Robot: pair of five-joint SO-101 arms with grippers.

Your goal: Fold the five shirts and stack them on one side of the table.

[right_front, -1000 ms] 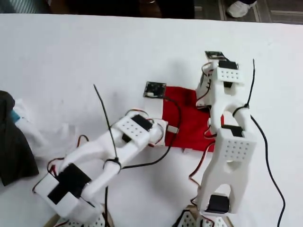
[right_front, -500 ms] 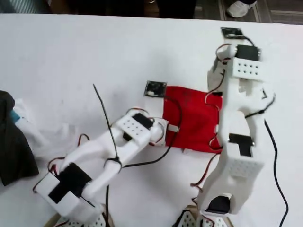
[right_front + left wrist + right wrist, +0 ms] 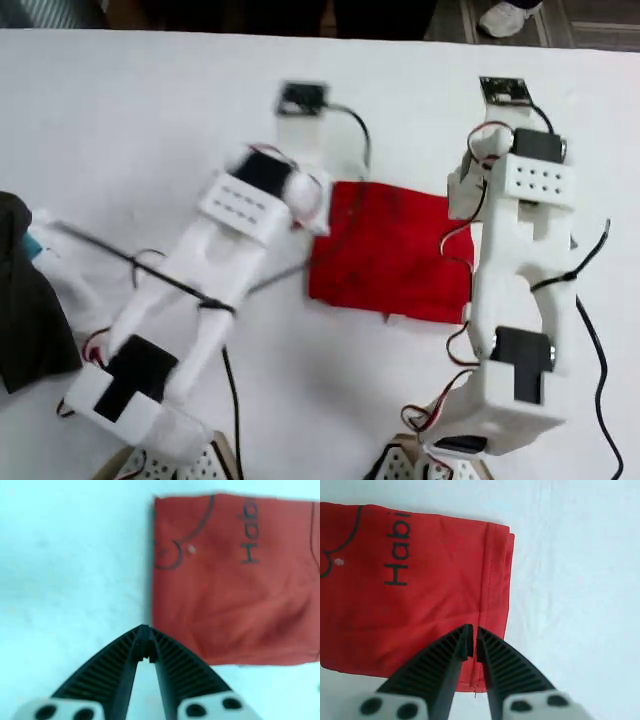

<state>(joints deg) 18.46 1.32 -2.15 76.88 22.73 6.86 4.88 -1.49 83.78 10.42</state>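
A folded red shirt (image 3: 390, 250) lies flat on the white table (image 3: 150, 110), between the two arms. My left gripper (image 3: 314, 208) is shut and sits at the shirt's far left corner. In the left wrist view its closed tips (image 3: 144, 650) hover over bare table just beside the edge of the shirt (image 3: 230, 580). My right gripper (image 3: 458, 190) is at the shirt's far right corner. In the right wrist view its shut tips (image 3: 471, 642) stand over the hemmed edge of the shirt (image 3: 415, 590), with no cloth between them.
A dark garment (image 3: 25, 300) is heaped at the table's left edge, with pale cloth (image 3: 55, 255) beside it. Both arm bases stand at the near edge. Bare table stretches along the far side and to the right.
My left arm has swung from over the shirt's near left part to its far left corner, uncovering it. The right arm has shifted right and farther back.
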